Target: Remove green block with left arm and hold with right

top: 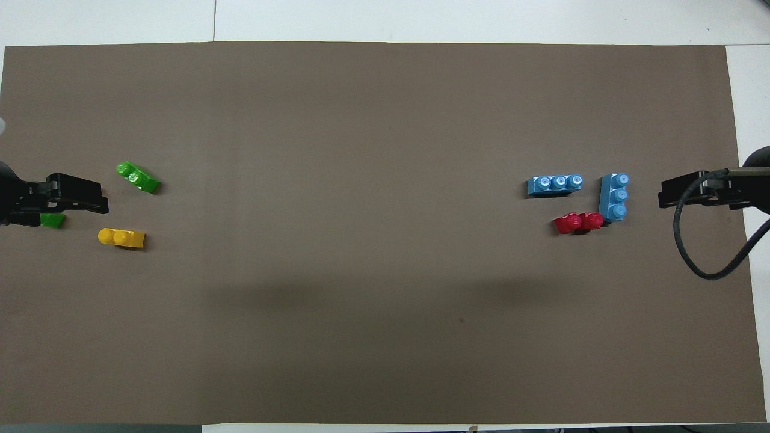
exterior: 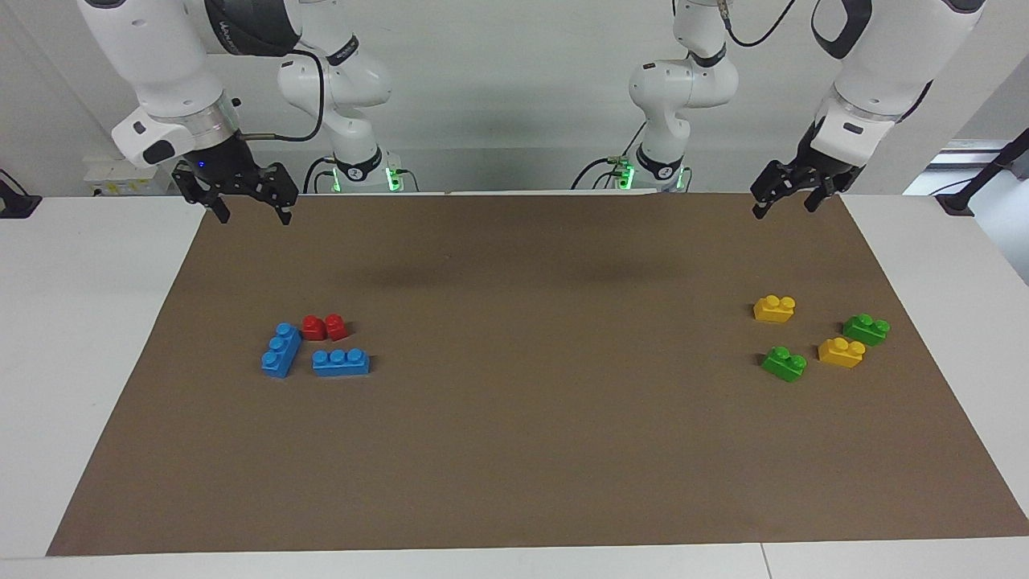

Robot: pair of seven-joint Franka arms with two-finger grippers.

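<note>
Two green blocks lie on the brown mat at the left arm's end. One green block [exterior: 785, 363] [top: 138, 177] is the farthest from the robots. The other green block [exterior: 866, 329] is closer to the table's end; in the overhead view only its edge [top: 53, 221] shows under the left gripper. My left gripper [exterior: 786, 207] [top: 99, 198] hangs open and empty, raised over the blocks. My right gripper [exterior: 252, 215] [top: 665, 195] hangs open and empty over the mat at the right arm's end.
Two yellow bricks [exterior: 774, 309] [exterior: 841, 352] lie among the green ones; only one yellow brick [top: 121, 238] shows in the overhead view. At the right arm's end lie two blue three-stud bricks [exterior: 280, 350] [exterior: 341, 362] and a red brick [exterior: 325, 326].
</note>
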